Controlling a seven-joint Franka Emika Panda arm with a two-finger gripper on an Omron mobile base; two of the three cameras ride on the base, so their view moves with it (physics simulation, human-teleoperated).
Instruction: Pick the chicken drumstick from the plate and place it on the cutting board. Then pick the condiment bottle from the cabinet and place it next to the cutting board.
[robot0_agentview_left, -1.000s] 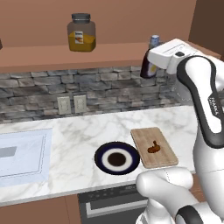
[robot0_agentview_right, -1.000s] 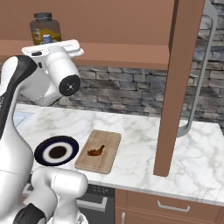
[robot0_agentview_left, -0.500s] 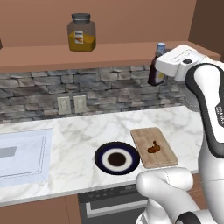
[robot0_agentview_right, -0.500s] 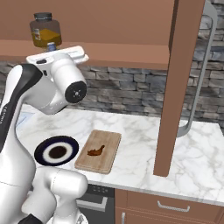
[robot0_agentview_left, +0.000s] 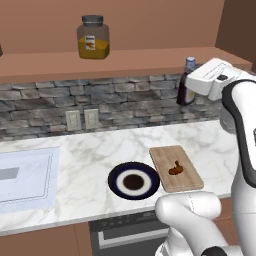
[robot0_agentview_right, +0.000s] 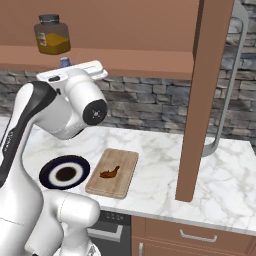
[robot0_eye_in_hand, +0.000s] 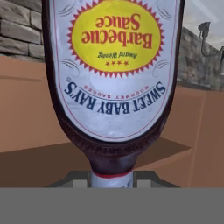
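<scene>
The condiment bottle, gripped by the hand, stands upright, cap up.

chicken drumstick is found on cutting board, right of plate; condiment bottle is positioned before the backsplash.

Even, bright render; soft shadows, no blur.

**Words on the bottle**

The condiment bottle has a label with words on it. In the hand view they are upside down. The yellow sun shape says "Barbecue Sauce". Below it, blue letters say "SWEET BABY RAY'S".
</scene>
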